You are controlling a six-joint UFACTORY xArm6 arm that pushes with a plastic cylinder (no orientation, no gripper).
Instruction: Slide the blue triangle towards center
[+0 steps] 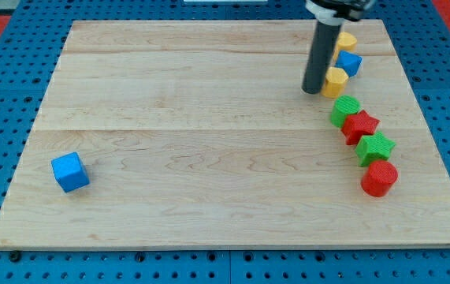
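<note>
The board (209, 158) is bare across its middle; the blocks cluster at the view's right. My tip (313, 91), a plain rod with nothing to open or close, touches the yellow block (336, 82). The blue triangle (350, 63) sits just beyond, near the top right; it looks light, rigid, easily spun, so I judge pushing its far right face best.

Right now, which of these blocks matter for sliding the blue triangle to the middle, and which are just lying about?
For the job:
my tip
blue triangle

Just lying about:
two yellow blocks
blue cube
green blocks
red star
red cylinder
</note>
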